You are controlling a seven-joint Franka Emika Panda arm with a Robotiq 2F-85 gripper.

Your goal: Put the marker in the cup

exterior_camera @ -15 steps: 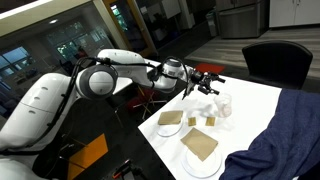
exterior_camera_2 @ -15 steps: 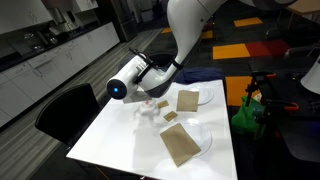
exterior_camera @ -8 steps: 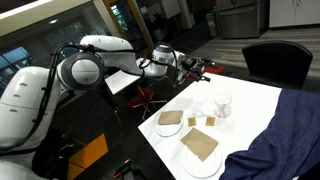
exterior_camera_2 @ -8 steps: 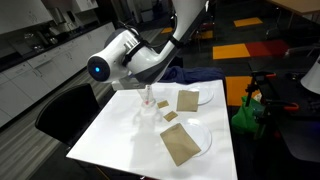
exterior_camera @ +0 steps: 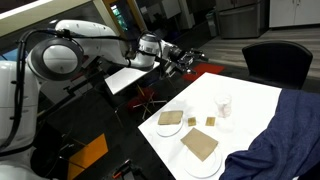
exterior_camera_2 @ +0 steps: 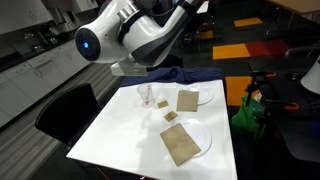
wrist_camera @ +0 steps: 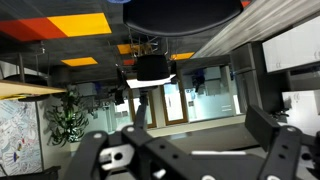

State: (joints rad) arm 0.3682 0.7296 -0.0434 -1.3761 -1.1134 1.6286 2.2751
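Your hand (exterior_camera: 192,60) hangs above and beyond the table (exterior_camera: 255,102) at its left edge. In the wrist view its fingers (wrist_camera: 100,155) stand wide apart and empty. The cup (exterior_camera: 224,104) lies below and right of the hand. The marker (exterior_camera_2: 148,94) appears to stand upright inside the cup.

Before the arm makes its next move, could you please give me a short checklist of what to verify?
1. Marker in the cup: looks ok, a reddish stick shows inside.
2. Cup upright on the table: ok.
3. Gripper empty, its fingers apart in the wrist view: ok.
4. Gripper raised clear of the tabletop in both exterior views: ok.
5. Cup apart from the plates: ok.
6. Marker reaching the cup's bottom: cannot tell, too small.
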